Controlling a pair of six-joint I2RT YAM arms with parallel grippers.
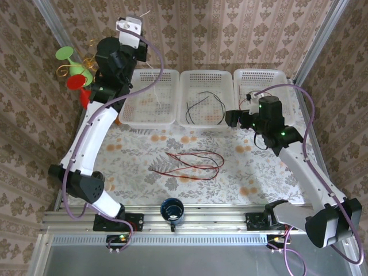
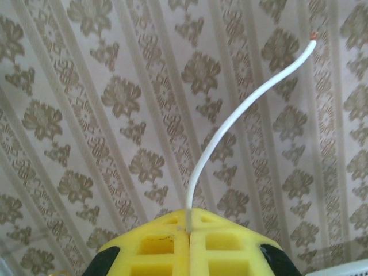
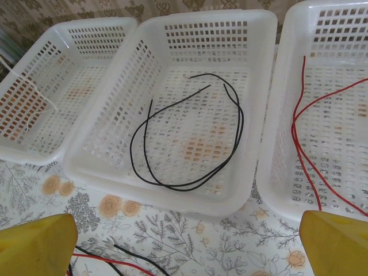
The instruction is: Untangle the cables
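the left tool [image 2: 188,230] is pinched shut on a thin white wire [image 2: 230,132], high up to the left of the middle basket [image 3: 172,190]. the right tool [image 3: 184,244] stands wide apart and empty, just in front of that basket. a black cable [image 3: 190,132] lies inside it, and the red and black tangle [image 1: 190,164] lies on the tabletop [image 1: 132,155] in front of it. these strands look light, limp and springy, so they are best pinched at a free end or a lone outer loop.
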